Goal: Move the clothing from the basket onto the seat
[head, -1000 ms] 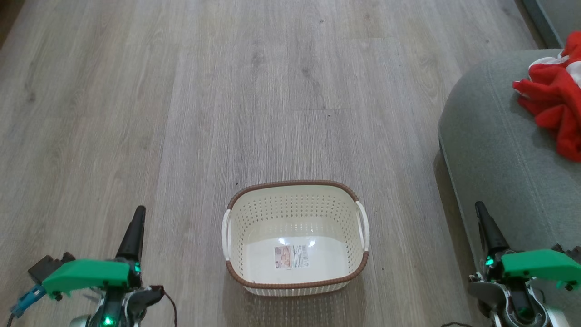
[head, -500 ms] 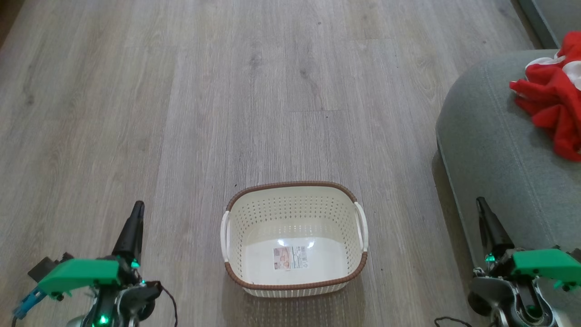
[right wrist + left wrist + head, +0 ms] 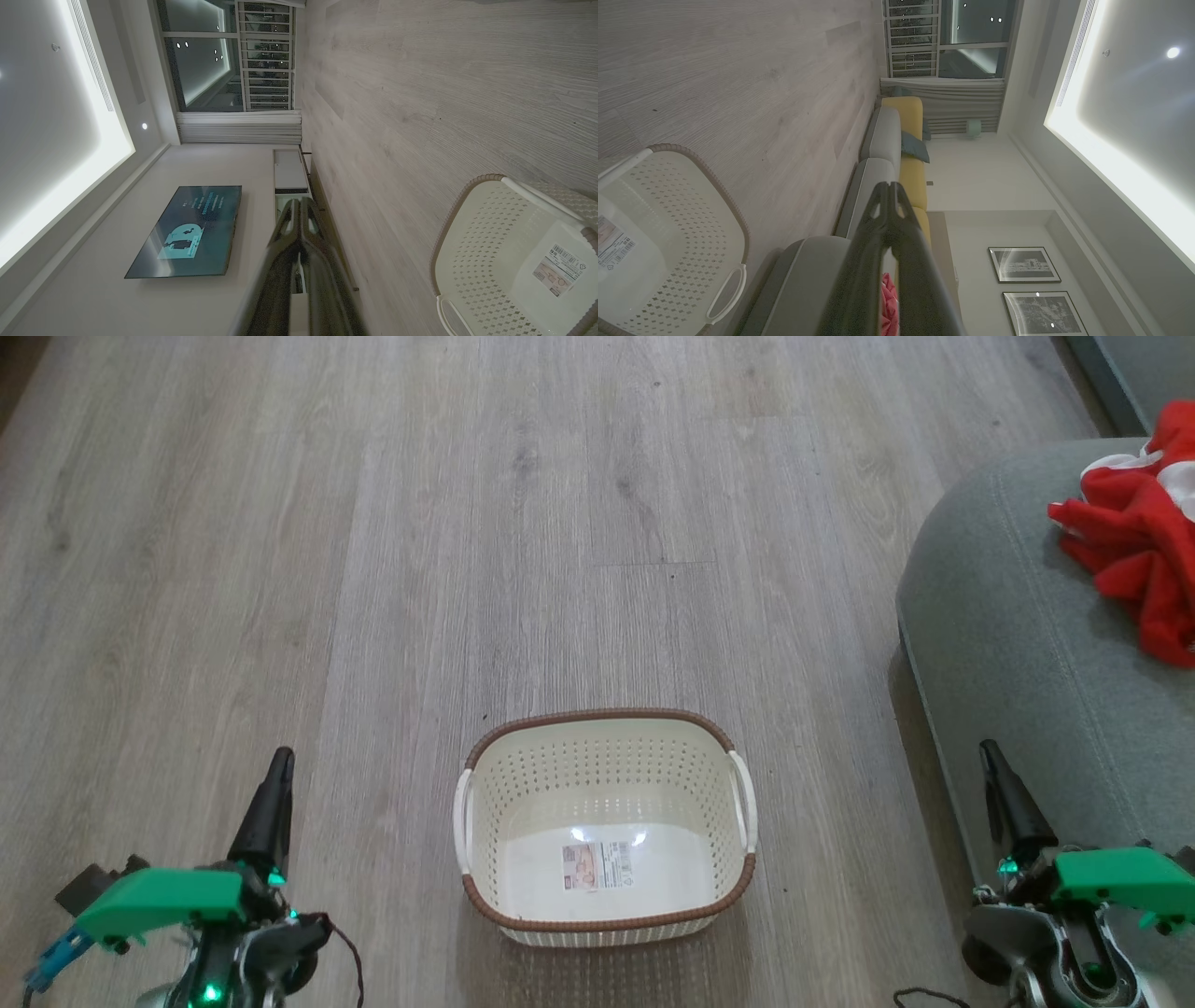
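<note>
**Basket stands empty, red garment on the cushion, both arms low**

Head view: the cream basket (image 3: 605, 922) sits on the wood floor (image 3: 467, 523) at 6 o'clock, nothing in it but the sticker on its bottom. The red-and-white clothing (image 3: 1134, 560) lies bunched on the grey-green seat (image 3: 1008, 644) at 2 o'clock. It runs off the frame's right edge, so its full spread cannot be told. The left gripper (image 3: 278, 767) at 8 o'clock and the right gripper (image 3: 988, 754) at 4 o'clock are both pinched together on nothing, fingers pointing to 12. The right one stands just beside the seat's front face.

Left wrist view: the closed fingers rise from 6 o'clock, with the basket at 8 o'clock. A sliver of red shows past them on the seat.

Right wrist view: closed fingers again, the basket at 4 o'clock and a wall television (image 3: 187, 231) at 9 o'clock.

The job looks done, so the danger is undoing it. If the right arm swings up from so close to the cushion, it could brush the upholstery and drag the thin fabric toward the rounded corner, where it would likely slide off. Either arm crossing inward could tip the light basket. A loose dark cable (image 3: 347, 952) by the left gripper could snag.
</note>
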